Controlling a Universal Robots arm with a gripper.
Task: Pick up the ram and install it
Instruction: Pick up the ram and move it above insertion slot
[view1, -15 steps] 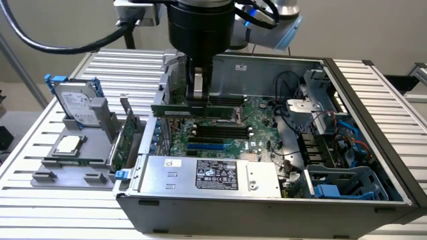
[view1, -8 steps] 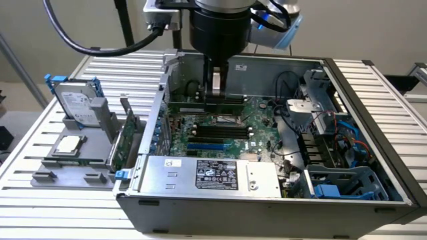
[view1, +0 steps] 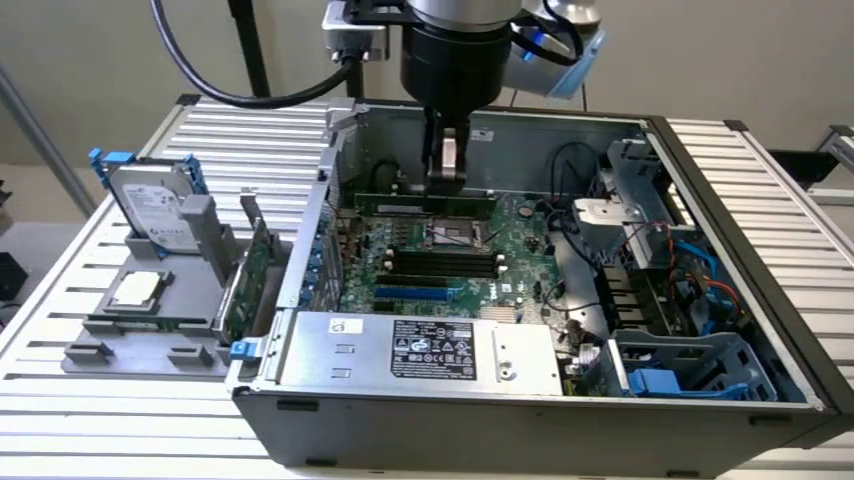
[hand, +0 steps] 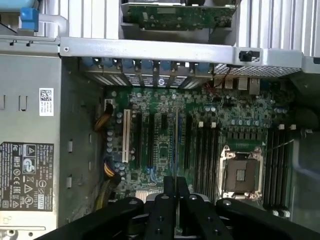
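Metal fingers of the dark end effector (view1: 447, 190) are pinched shut on the ram (view1: 400, 206), a long, slim green circuit-board stick with dark chips. It grips the stick near the middle of its upper edge. The stick hangs level inside the open grey steel computer case (view1: 747, 330). It sits above the green motherboard (view1: 514, 245), on the exterior camera's side of the silver processor socket (view1: 447, 236). It is not yet in any of the long black memory slots (view1: 430, 263), which lie beside the socket.

From where I stand the stick looks very light and stiff, but thin and easily damaged. It would flex or crack if forced in at a tilt. A mid-length hold on the top edge seems right to me: it leaves the contact edge clear and both ends free, and it keeps the stick balanced. Off-centre pressure could make it pivot between the fingers.

On the slatted aluminium tabletop (view1: 781, 190), at the exterior view's left, a silver hard drive with blue rails (view1: 151, 205) and a broad green expansion card (view1: 250, 285) stand in a grey holder.
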